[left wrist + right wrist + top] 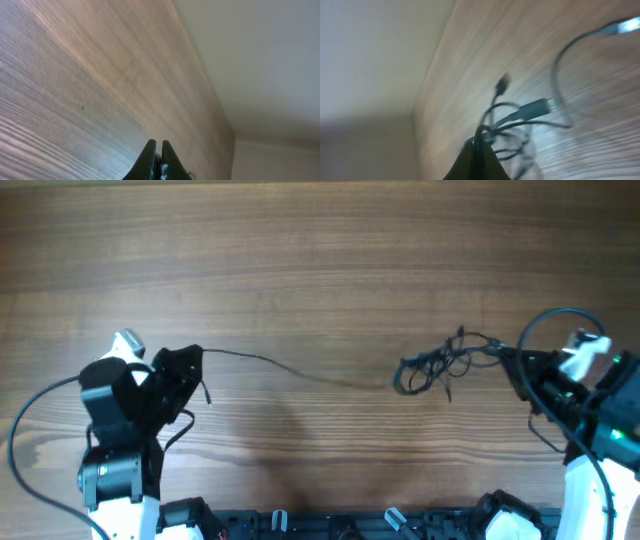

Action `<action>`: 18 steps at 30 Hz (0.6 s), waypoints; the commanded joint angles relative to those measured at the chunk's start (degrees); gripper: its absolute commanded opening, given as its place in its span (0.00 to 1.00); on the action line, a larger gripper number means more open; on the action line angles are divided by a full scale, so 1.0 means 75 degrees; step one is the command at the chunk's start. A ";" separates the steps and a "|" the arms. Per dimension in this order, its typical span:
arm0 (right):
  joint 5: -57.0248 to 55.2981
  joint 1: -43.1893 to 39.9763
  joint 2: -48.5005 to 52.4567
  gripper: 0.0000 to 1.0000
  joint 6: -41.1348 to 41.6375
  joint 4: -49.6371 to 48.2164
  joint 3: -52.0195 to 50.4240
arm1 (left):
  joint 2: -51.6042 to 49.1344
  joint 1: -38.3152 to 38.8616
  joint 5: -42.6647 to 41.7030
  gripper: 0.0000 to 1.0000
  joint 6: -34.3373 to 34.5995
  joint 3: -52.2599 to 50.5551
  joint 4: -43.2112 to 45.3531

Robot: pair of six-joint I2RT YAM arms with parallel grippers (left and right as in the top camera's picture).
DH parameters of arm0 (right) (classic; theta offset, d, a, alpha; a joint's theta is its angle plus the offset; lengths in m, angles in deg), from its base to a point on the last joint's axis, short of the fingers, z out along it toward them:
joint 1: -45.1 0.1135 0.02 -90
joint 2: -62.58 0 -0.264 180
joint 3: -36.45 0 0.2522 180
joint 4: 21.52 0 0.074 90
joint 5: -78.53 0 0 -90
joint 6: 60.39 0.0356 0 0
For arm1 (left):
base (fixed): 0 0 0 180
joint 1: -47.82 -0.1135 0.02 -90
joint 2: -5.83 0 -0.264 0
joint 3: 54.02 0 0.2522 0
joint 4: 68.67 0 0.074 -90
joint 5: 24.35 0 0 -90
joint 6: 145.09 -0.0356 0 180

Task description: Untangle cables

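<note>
My left end effector [195, 358] pinched one cord [300, 372] and my right end effector [510, 360] pinched the knot of cables [440, 367] at the right side of the desk [320, 260], so a hard pull could have made the knot tighter.

1 table [320, 250] is under everything. 2 grippers are showing: left gripper [198, 356], right gripper [510, 360]. 1 knot of cables [432, 366] is held in the air by the right gripper, strands tangling beyond counting.
</note>
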 commanded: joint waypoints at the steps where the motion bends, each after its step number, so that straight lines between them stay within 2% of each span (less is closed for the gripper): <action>1: 0.0822 0.1265 0.0009 0.04 -0.0297 -0.0122 0.0128 | -0.0431 0.0495 -0.0163 0.28 -0.0187 -0.0032 0.0050; 3: 0.0714 0.2136 0.0009 0.06 -0.0291 -0.0510 0.0128 | -0.0647 0.0769 -0.0157 0.60 -0.0187 -0.0032 0.0052; 4: 0.0592 0.2556 0.0009 0.10 -0.0289 -0.0752 0.0128 | -0.0761 0.0909 -0.0157 0.80 -0.0192 -0.0032 0.0073; 6: 0.0300 0.3290 0.0009 0.15 -0.0291 -0.1306 0.0128 | -0.0918 0.1067 -0.0157 1.00 -0.0219 -0.0032 0.0154; 8: 0.0122 0.3870 0.0009 0.27 -0.0291 -0.1967 0.0128 | -0.0994 0.1113 -0.0274 1.00 -0.0219 -0.0029 0.0321; 10: -0.0169 0.4275 0.0009 0.71 -0.0291 -0.2830 0.0128 | -0.0988 0.1113 -0.0746 1.00 -0.0216 -0.0029 0.0533; 11: -0.0513 0.4307 0.0009 0.85 -0.0256 -0.3016 0.0128 | -0.0976 0.1113 -0.1029 1.00 -0.0216 -0.0029 0.0592; 13: -0.1311 0.4299 0.0012 0.94 0.0003 -0.3002 0.0128 | -0.0976 0.1113 -0.1399 0.99 -0.0216 -0.0032 0.0565; 15: -0.2165 0.4299 0.0102 0.99 0.0752 -0.2640 0.0128 | -0.0979 0.1139 -0.1649 0.99 -0.0210 -0.0032 0.0516; 16: -0.2611 0.4299 0.0219 0.99 0.1352 -0.2224 0.0128 | -0.0979 0.1209 -0.1702 0.99 -0.0181 -0.0032 0.0501; 18: -0.3083 0.4299 0.0428 1.00 0.1757 -0.1652 0.0128 | -0.0985 0.1501 -0.1699 1.00 0.0050 -0.0032 0.0504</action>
